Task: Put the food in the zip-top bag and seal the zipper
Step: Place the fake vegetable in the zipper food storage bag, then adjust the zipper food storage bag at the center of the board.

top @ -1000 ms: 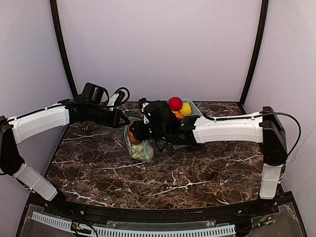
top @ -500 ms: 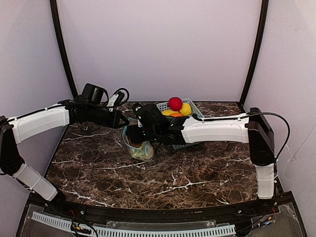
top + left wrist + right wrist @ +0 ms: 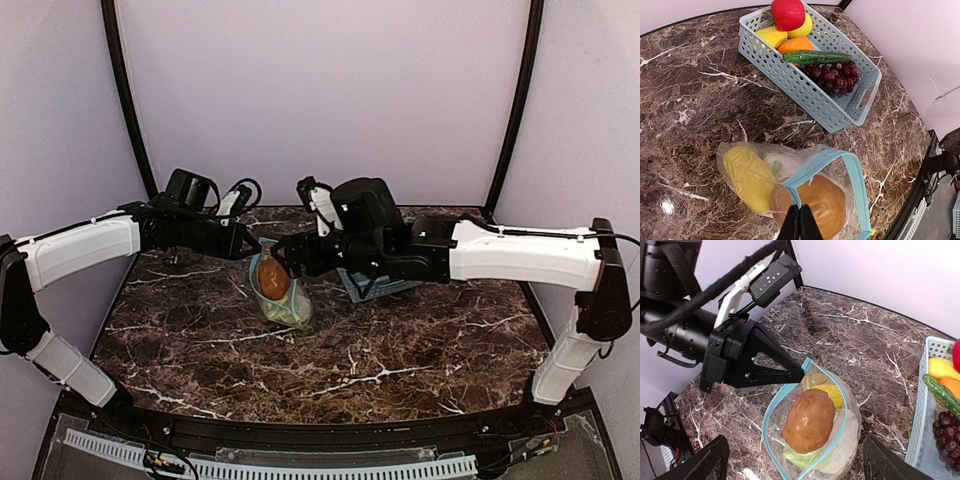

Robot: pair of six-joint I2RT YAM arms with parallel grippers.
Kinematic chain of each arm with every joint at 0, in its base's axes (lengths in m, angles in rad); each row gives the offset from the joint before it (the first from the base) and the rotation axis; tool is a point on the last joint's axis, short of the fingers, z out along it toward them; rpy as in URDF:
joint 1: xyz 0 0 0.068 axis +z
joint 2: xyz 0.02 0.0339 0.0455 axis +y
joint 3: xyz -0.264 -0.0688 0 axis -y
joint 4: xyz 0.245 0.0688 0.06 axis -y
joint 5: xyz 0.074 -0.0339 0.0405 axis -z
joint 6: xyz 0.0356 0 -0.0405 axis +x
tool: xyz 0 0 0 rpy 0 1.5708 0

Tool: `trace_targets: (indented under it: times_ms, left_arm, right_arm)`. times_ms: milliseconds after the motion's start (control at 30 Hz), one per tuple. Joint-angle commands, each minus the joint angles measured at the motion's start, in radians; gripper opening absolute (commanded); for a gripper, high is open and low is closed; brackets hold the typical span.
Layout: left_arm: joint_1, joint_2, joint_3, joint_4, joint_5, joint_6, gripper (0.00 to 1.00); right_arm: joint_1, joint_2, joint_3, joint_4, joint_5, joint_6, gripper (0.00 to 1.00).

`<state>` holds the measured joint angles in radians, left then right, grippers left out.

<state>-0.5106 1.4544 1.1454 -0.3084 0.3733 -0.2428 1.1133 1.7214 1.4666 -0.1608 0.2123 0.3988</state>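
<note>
No readable text, numbers or brand marks in any of my views. Closest candidate is a row of tiny white marks on the black module (image 3: 775,274) sitting above my left gripper (image 3: 800,376), seen from my right wrist cam. They're too small to make out. The zip-top bag (image 3: 760,165) pinched in those jaws has nothing legible on it either.
</note>
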Motion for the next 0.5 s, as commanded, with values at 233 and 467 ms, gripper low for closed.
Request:
trace_targets:
  times_ms: [233, 467]
  left_arm:
    - [0.000, -0.042, -0.006, -0.011, -0.004, 0.005, 0.01]
    - [0.001, -0.044, -0.006, -0.012, -0.011, 0.008, 0.01]
  right_arm:
    - [0.103, 0.015, -0.175, -0.073, -0.026, 0.057, 0.73]
    - [0.103, 0.061, -0.178, -0.089, 0.008, 0.079, 0.57]
